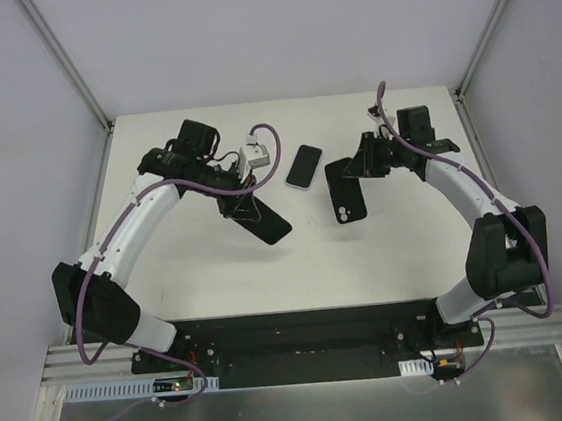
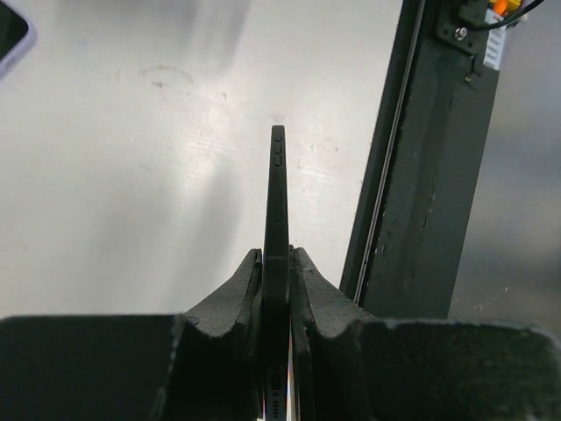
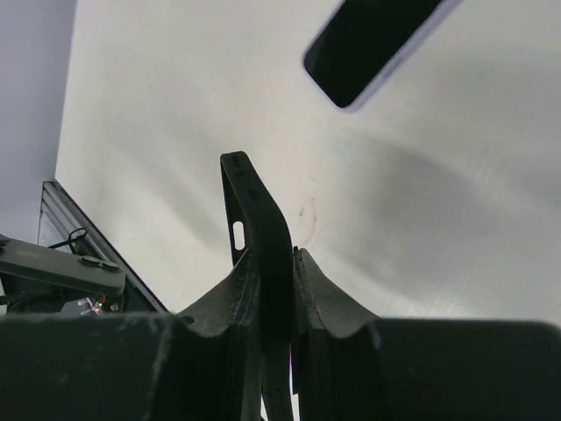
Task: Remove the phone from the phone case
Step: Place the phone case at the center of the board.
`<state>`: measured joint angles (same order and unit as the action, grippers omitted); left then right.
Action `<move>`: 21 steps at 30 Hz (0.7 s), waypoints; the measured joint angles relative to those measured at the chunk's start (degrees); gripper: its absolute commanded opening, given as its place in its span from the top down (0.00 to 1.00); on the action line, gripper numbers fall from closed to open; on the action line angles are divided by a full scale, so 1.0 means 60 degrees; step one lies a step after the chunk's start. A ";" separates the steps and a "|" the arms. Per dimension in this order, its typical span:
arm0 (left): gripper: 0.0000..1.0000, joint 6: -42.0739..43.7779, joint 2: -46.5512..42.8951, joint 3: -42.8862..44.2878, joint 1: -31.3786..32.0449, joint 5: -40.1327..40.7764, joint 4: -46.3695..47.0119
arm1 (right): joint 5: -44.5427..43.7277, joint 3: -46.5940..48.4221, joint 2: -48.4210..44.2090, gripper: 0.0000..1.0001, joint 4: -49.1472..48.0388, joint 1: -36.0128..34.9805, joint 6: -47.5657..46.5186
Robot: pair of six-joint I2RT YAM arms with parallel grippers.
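1. Left gripper point(image 1: 245, 206): jaws pressed together on a black slab point(image 1: 265, 222), below and left of the pale-rimmed phone point(image 1: 305, 166). I judge the slab to be the phone itself, already free of its cover.

2. Pale-rimmed phone: my landmark, lying flat on the table point(image 1: 219, 287) between the two arms, with nothing touching it.

3. Black case point(image 1: 345, 199): just right of the landmark, with its lens cut-outs facing up.

4. Right gripper point(image 1: 362, 165): narrowed to a pinch on the case's far end.

Handling note: I take the step to be finishing the separation. I would keep both pinches firm and draw the hands further apart. Then I would lower each piece flat onto bare table, well clear of the landmark, and only then let the jaws spread. The case looks soft, so I would not drag it.

View notes:
- Only the left wrist camera shows the slab edge-on point(image 2: 277, 202), with side buttons and both pads point(image 2: 241, 294) tight against it.
- I cannot tell from that view whether the slab's far tip touches the table.
- Only the right wrist camera shows the case point(image 3: 254, 202) as a thin, curling wall with a slot in it, which suggests it is empty.
- Only the top camera shows all three pieces together.
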<state>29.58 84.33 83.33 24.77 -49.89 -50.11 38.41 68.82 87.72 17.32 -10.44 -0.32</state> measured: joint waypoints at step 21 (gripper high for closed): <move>1.00 0.1082 0.3100 0.0335 -0.1501 -0.0255 -0.1421 | -0.1424 -0.1064 0.1829 0.40 0.0761 0.1413 -0.0346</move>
<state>36.07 102.94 85.34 15.77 -51.42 -58.63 29.87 62.43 98.70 21.89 -1.96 -2.39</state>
